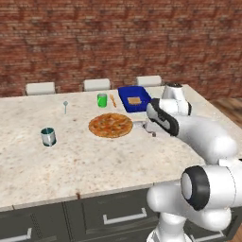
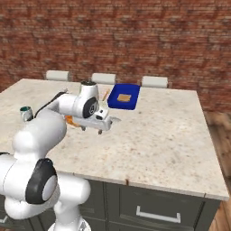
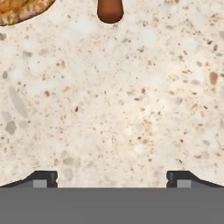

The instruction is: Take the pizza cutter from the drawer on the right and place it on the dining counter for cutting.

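The hand (image 3: pixel 112 179) hangs low over the surface (image 3: pixel 131 109) with its fingers wide apart and nothing in them. The cutter (image 3: pixel 110 11) lies on the stone just ahead, close beside the pizza (image 3: pixel 19 9). The putting-down step looks done. Next the arm should lift straight up and away, so it does not bump the cutter

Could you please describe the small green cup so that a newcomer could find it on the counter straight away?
Start at the dining counter and find the pizza near its middle. Just beyond the pizza, left of the blue tray, stands the green cup. It is bright green, unlike the darker teal cup alone far to the left.
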You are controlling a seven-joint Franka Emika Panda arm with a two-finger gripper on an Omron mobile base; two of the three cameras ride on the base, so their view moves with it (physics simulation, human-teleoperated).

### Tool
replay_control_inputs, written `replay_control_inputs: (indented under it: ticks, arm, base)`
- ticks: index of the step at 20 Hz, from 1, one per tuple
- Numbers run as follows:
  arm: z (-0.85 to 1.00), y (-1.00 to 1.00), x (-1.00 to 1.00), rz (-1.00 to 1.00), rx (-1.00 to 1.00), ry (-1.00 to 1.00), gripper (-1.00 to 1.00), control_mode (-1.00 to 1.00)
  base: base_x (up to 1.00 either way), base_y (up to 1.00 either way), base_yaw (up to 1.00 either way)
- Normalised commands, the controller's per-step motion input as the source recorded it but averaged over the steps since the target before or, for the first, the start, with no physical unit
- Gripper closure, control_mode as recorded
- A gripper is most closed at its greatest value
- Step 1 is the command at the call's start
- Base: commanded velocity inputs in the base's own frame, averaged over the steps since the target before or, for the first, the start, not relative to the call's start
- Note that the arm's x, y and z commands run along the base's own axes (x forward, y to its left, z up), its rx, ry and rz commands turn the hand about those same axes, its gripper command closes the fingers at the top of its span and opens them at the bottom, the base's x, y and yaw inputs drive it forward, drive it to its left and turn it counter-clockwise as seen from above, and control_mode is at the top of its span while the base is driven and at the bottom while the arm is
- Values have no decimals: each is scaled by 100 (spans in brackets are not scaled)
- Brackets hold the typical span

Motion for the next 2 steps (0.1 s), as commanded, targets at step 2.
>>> replay_control_inputs:
  ticks: [2]
  arm:
    - [67,0,-100,0,0,0,-100,-100]
  base:
    - [0,0,0]
